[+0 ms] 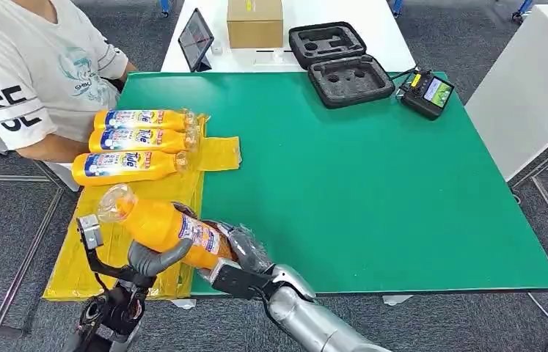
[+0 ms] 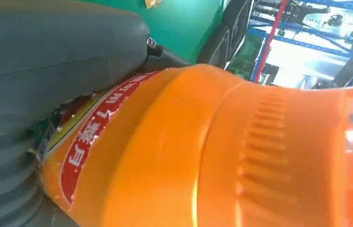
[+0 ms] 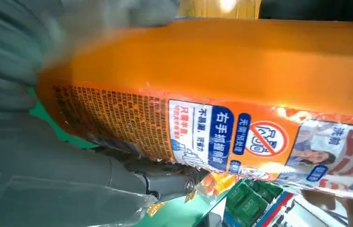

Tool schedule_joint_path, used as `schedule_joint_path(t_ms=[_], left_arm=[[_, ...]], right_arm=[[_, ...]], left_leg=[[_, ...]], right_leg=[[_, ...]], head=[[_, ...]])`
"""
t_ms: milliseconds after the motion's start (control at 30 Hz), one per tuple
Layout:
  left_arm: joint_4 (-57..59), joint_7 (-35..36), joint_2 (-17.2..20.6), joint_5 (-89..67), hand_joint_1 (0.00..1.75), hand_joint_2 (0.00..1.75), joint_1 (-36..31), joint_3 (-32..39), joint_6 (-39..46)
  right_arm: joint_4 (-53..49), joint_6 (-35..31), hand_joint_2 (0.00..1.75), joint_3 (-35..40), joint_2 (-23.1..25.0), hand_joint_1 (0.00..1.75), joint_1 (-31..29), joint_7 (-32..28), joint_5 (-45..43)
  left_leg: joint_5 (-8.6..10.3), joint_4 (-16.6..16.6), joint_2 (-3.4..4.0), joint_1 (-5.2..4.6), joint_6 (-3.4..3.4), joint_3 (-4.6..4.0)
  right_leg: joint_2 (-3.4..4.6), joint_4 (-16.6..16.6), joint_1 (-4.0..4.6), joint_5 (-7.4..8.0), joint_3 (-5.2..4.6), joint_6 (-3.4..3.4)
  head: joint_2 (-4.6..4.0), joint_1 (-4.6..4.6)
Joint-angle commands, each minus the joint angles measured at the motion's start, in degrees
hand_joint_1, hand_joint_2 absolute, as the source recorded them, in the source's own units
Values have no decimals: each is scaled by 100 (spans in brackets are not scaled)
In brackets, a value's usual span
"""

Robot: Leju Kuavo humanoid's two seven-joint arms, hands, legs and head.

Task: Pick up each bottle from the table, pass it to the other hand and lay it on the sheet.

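An orange bottle point(image 1: 161, 224) with a clear cap hangs tilted over the near end of the yellow sheet point(image 1: 69, 275), cap pointing up and to the left. My left hand point(image 1: 150, 258) grips its middle from below, thumb across the label. My right hand point(image 1: 245, 251) holds its base end from the right. In the left wrist view the bottle's ribbed shoulder point(image 2: 240, 156) lies away from my left hand point(image 2: 47, 61). The right wrist view shows the printed label point(image 3: 221, 132) beside my right hand point(image 3: 61, 175). Three more orange bottles point(image 1: 135, 139) lie side by side at the sheet's far end.
A person in a white T-shirt point(image 1: 28, 73) sits at the table's far left corner, close to the laid bottles. On the green table point(image 1: 373, 191) stand an open black foam case point(image 1: 340, 66) and a controller point(image 1: 426, 92). Behind are a cardboard box point(image 1: 254, 22) and a tablet point(image 1: 195, 37).
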Motion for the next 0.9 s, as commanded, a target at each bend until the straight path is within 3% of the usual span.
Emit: schedule_joint_path(t_ms=[33,133,167,200,267,300,367,500,600,667,700,767,800,900], left_arm=[[386,-29,-24,-150,175,175,-338,-195,62],[356,-42,-24,-185,175,175,-349,-221,80],[328,-67,-23,-213,175,175,-356,-208,127],[308,-66,-22,-194,175,175,-361,-176,168],[233,-210,-6,-356,175,175,-370,-61,434],[190,-325,16,-557,175,175,-384,0,659],[60,-800,79,-1519,175,175,-470,139,1551],[-60,-1348,268,-3789,175,175,-377,334,3497],[11,-1452,349,-4978,175,175,-263,411,4393],[87,-1354,364,-5274,175,175,-298,439,4530],[130,-1244,408,-5474,175,175,-310,421,4553],[200,-1013,459,-5964,175,175,-346,524,4679],[208,-956,489,-6230,175,175,-369,570,4833],[196,-835,583,-6366,175,175,-435,652,4813]], right_arm=[[218,15,175,49,26,175,-132,-18,41],[182,44,175,27,35,175,-149,-18,28],[179,48,175,20,42,66,-160,-18,25],[215,24,175,20,51,0,-173,-18,45],[179,-54,175,6,63,0,-182,-18,76],[-8,-139,0,-12,29,0,-135,-18,70],[-712,-347,0,-138,-91,0,20,-18,-62],[-3103,-1128,0,-406,-442,0,635,-18,-271],[-4171,-1468,0,-410,-656,0,1086,-18,-196],[-4493,-1602,0,-349,-703,0,1183,-18,-176],[-4587,-1706,175,-303,-730,0,1210,-18,-140],[-4845,-2055,175,-63,-824,0,1248,-18,-107],[-4928,-2101,0,-38,-813,0,1277,-18,-31],[-5087,-2101,0,5,-802,0,1345,-18,-37]], left_leg=[[-9,-4,-17,4,-7,29],[-5,-1,-13,3,-4,17],[-12,0,-17,6,-6,29],[-4,-1,-13,2,-3,13],[-10,2,-13,5,-6,22],[-5,-1,-8,4,-5,15],[-2,0,-7,3,-4,4],[-6,7,-11,6,-6,4],[-6,-1,-11,4,-5,11],[-7,-4,-22,3,-4,19],[-18,-1,-31,6,-6,37],[-18,1,-16,7,-6,35],[-11,-1,-9,4,-4,19],[-7,0,-11,5,-7,10]], right_leg=[[-10,-5,3,-13,34,-5],[-9,-2,2,-9,20,-3],[-10,-2,5,-15,35,-5],[-9,-1,1,-7,16,-3],[-8,0,4,-12,26,-5],[-4,-1,3,-7,18,-4],[-3,-1,3,-3,7,-3],[-6,6,5,-9,8,-5],[-7,-2,4,-8,14,-3],[-18,-3,3,-14,24,-4],[-25,-2,5,-26,46,-5],[-11,-3,10,-22,41,-5],[-4,-2,7,-12,24,-4],[-7,-1,7,-9,15,-6]], head=[[0,0],[0,0],[0,0],[0,0],[0,0],[0,2],[0,2],[0,2],[0,0],[0,-2],[0,0],[0,0],[0,-2],[0,2]])
